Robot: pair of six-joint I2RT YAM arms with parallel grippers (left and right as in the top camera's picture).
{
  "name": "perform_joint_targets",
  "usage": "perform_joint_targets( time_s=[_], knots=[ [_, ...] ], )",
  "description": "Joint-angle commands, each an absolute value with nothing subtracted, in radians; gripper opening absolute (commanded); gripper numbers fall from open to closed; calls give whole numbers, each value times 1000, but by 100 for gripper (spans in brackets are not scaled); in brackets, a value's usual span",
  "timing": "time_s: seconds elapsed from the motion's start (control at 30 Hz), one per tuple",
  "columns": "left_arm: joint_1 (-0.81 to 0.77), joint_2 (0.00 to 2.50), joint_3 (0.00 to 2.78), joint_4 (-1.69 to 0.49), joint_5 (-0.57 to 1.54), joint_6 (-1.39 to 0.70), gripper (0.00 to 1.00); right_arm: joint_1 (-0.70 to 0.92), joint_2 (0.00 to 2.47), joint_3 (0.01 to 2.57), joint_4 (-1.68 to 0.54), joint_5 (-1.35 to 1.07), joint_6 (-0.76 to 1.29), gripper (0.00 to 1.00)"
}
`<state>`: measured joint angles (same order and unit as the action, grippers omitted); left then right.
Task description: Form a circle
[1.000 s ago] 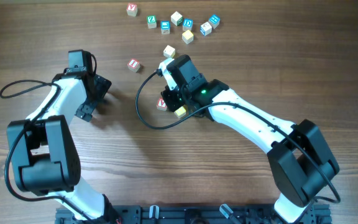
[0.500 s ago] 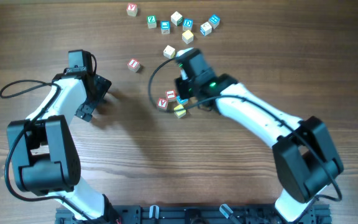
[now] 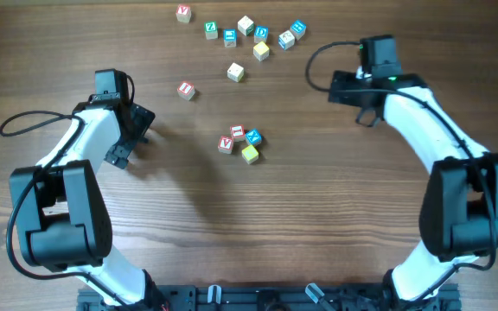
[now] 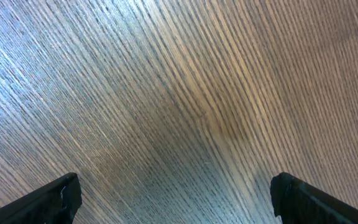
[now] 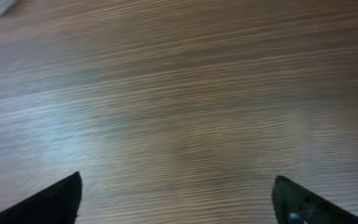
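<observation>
Robotics lab bench, apparently; wood-grain tabletop [image 3: 318, 225]; black mounting rail [image 3: 266, 300]; scattered lettered cubes [image 3: 230, 37]

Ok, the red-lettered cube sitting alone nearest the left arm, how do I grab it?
Take the red-lettered cube by two opposite side faces, coming straight down from above. It lies flat, letter up, with no other cube close by, but looks slightly askew, so match its edges.

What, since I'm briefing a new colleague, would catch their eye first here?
A tight cluster of lettered wooden cubes sits mid-table, with a yellow cube on its robot-side edge. A looser scatter of cubes lies along the far edge. The left gripper and right gripper hang open over bare wood, apart from them.
</observation>
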<state>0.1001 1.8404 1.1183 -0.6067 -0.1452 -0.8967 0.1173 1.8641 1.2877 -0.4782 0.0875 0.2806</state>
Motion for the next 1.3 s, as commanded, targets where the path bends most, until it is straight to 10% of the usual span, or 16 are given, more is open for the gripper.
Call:
perform_joint_targets(
  time_s=[0.0, 0.17, 0.33, 0.53, 1.27],
  knots=[
    [103, 1852, 1113, -607, -159, -898, 100, 97, 1842, 1303, -480, 98, 289, 99],
    [103, 1851, 1113, -560, -155, -897, 100, 97, 1842, 1303, -480, 98, 289, 100],
    [102, 1797, 1231, -606, 52, -617, 4, 97, 1842, 1303, -480, 98, 289, 100],
    [10, 1773, 1445, -821, 56, -347, 4, 97, 1842, 1303, -480, 98, 289, 100],
    [-324, 2016, 1404, -836, 36, -405, 4, 97, 1842, 1303, -480, 98, 289, 100]
  ],
)
